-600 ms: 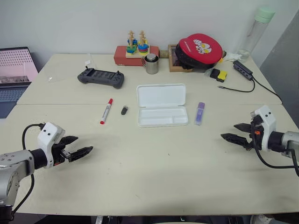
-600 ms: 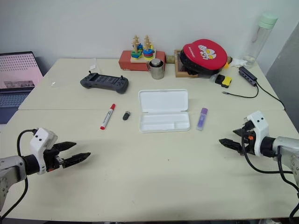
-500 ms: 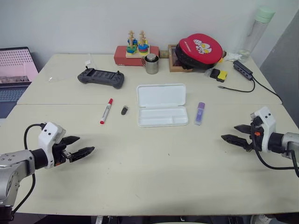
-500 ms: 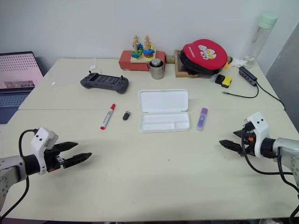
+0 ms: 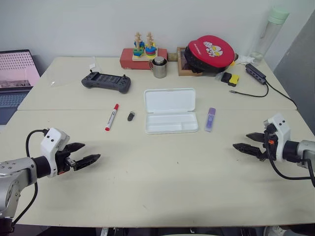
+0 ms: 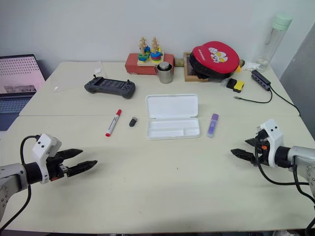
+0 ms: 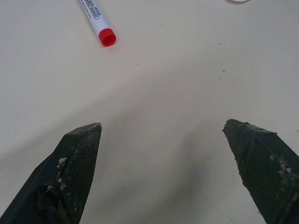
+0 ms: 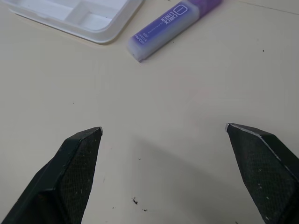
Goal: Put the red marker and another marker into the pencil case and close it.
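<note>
Mid-counter, pencil case: the white pencil case (image 5: 170, 110) lies open on the counter (image 5: 162, 177), lid flat toward 12 o'clock, shallow tray toward 6 o'clock; nothing is seen in the tray.
Red marker: the red marker (image 5: 111, 117) lies flat at 9 o'clock of the case, well apart from it, cap end pointing toward 12 o'clock; a small black oval thing (image 5: 131, 116) sits between it and the case.
Purple highlighter: the purple highlighter (image 5: 210, 119) lies flat just beside the case at its 3 o'clock edge, not touching it, dark cap toward 12 o'clock.
Left fingers: the left gripper (image 5: 84, 154) hovers low over bare counter with its fingers (image 7: 77, 161) spread wide and holding nothing; the red marker lies well apart from them, toward 1 o'clock. In the left wrist view the marker's red end and part of its white barrel show, far beyond the tips.
Right fingers: the right gripper (image 5: 248, 142) also has its fingers (image 8: 77, 161) spread wide and empty above bare counter; the highlighter lies well apart from them, toward 10 o'clock. In the right wrist view it sits beyond the tips beside a corner of the tray.
Far edge: a dark game controller (image 5: 106, 81) lies at 11 o'clock of the case, a metal cup (image 5: 159, 67) at 12 o'clock.
</note>
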Robot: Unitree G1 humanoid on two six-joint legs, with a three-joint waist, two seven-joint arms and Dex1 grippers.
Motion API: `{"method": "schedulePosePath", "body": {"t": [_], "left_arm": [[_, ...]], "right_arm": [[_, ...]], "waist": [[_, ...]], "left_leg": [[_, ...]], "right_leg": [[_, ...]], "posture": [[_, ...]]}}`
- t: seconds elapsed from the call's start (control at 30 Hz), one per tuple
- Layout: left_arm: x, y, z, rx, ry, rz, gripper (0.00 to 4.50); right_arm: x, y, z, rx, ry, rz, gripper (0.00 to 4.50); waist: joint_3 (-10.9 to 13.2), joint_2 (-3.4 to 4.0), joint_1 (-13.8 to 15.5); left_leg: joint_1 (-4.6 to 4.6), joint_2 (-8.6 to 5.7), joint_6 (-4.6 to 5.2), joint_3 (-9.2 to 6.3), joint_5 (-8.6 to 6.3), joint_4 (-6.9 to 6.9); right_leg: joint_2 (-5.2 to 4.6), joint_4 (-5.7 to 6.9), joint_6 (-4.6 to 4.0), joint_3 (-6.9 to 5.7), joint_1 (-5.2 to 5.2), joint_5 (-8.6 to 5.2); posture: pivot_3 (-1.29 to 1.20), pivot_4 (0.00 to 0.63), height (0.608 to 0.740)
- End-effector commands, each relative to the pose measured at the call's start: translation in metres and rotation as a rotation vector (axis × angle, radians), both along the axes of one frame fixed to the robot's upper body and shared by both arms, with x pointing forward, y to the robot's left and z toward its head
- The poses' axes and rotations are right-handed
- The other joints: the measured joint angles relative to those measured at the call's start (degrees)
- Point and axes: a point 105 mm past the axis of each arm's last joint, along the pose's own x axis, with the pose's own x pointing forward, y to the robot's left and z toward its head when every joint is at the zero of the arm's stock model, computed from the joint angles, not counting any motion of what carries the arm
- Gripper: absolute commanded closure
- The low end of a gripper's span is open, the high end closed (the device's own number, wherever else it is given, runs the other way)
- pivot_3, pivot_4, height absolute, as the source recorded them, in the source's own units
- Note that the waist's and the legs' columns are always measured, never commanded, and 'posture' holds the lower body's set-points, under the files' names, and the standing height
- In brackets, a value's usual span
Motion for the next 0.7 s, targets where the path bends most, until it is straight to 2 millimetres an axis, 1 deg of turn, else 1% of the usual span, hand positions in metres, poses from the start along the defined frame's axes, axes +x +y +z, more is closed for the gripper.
{"method": "schedulePosePath", "body": {"t": [0.03, 0.37, 0.47, 0.5, 0.6, 0.63, 0.7], "left_arm": [[0.003, -0.001, 0.011, 0.001, -0.04, -0.007, 0.0], [0.004, -0.001, 0.013, -0.004, -0.045, -0.005, 0.0], [0.006, -0.007, 0.018, -0.031, -0.06, -0.02, 0.0], [0.007, -0.015, 0.021, -0.052, -0.071, -0.043, 0.0], [0.013, -0.055, 0.035, -0.146, -0.115, -0.165, 0.0], [0.014, -0.065, 0.038, -0.161, -0.123, -0.198, 0.0], [0.02, -0.09, 0.044, -0.18, -0.165, -0.275, 0.0]], "right_arm": [[-0.003, 0.003, 0.011, -0.018, -0.038, 0.026, 0.05], [-0.003, 0.005, 0.012, -0.013, -0.038, 0.037, 0.05], [-0.002, 0.009, 0.017, -0.011, -0.062, 0.067, 0.05], [-0.001, 0.015, 0.023, -0.003, -0.086, 0.097, 0.05], [0.007, 0.039, 0.039, 0.023, -0.148, 0.219, 0.05], [0.01, 0.045, 0.042, 0.025, -0.16, 0.252, 0.05], [0.022, 0.065, 0.049, 0.021, -0.188, 0.341, 0.05]], "waist": [[0.0, 0.0, 0.0], [0.0, 0.0, -0.01], [0.0, 0.0, 0.0], [0.0, 0.0, 0.0], [0.0, 0.0, -0.04], [0.0, 0.0, -0.05], [-0.01, -0.01, -0.14]], "left_leg": [[0.0, 0.0, 0.0, 0.0, 0.0, 0.0], [0.0, 0.0, 0.0, 0.01, 0.0, 0.01], [0.0, 0.0, 0.0, 0.0, 0.0, 0.01], [0.0, 0.0, 0.0, 0.0, 0.0, 0.01], [0.0, -0.01, 0.0, 0.02, 0.0, 0.06], [0.01, -0.01, 0.0, 0.03, 0.0, 0.09], [0.02, 0.0, 0.0, 0.02, 0.0, 0.11]], "right_leg": [[0.0, 0.0, 0.0, 0.0, 0.0, 0.0], [0.0, 0.01, 0.0, 0.0, 0.0, 0.0], [0.0, 0.01, 0.0, 0.0, 0.0, 0.0], [0.0, 0.01, 0.0, -0.01, 0.0, 0.0], [0.0, 0.03, 0.01, 0.01, 0.01, 0.01], [0.0, 0.05, 0.02, 0.01, 0.02, 0.01], [0.0, 0.07, 0.02, 0.0, 0.03, 0.02]], "posture": [[0.0, 0.15, 0.74], [0.0, 0.15, 0.74], [0.0, 0.15, 0.74], [0.0, 0.15, 0.74], [0.0, 0.15, 0.74], [0.0, 0.15, 0.74], [0.0, 0.15, 0.74]]}}
